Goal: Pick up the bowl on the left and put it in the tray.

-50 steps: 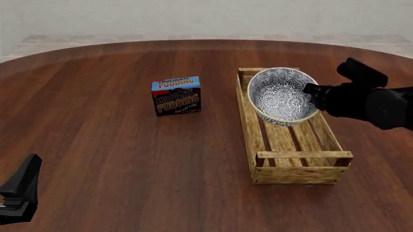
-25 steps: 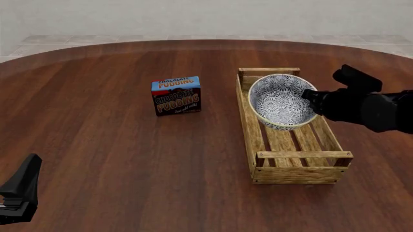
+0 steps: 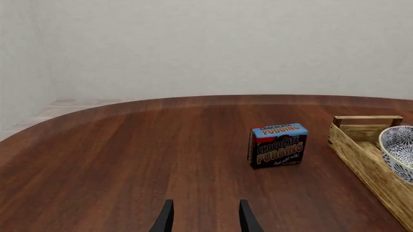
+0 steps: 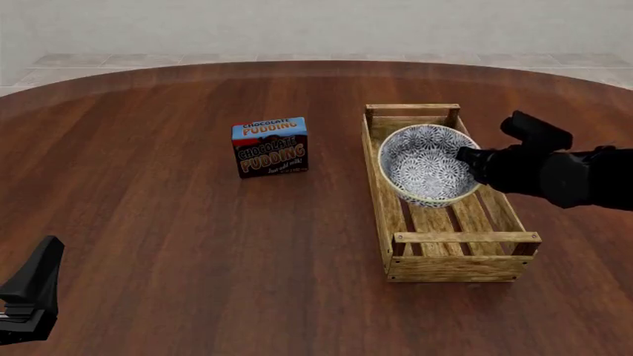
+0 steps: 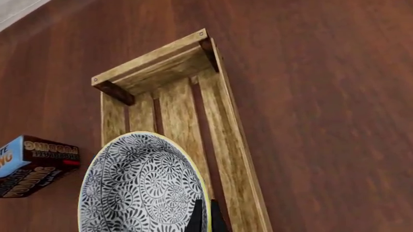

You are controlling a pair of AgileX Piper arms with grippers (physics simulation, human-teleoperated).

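At the far left of the front view, we are seeing the left gripper (image 4: 30,293) idling low over the dark wood surface (image 4: 158,222), well apart from everything else. In its own wrist view the 2 fingers (image 3: 166,218) are standing apart with bare wood showing between them, holding nothing.

Moving right, we are finding the chocolate pudding box (image 4: 270,146) standing upright on the surface, clear of both arms and beside the tray's left wall with a gap between them.

Further right, the tray (image 4: 452,258) is lying lengthwise, its long walls running away from us. The bowl (image 4: 425,165) is sitting over the tray's far half, tilted so that its patterned inside is facing us; we cannot tell whether its base is touching the slats.

At the right edge, the right gripper (image 4: 472,161) is reaching in from the side, with its fingers pinching the bowl's right-hand rim. In the right wrist view we are seeing the fingers (image 5: 196,216) drawn narrowly together on that pale rim, with the tray's far end bar (image 5: 154,60) beyond the bowl.
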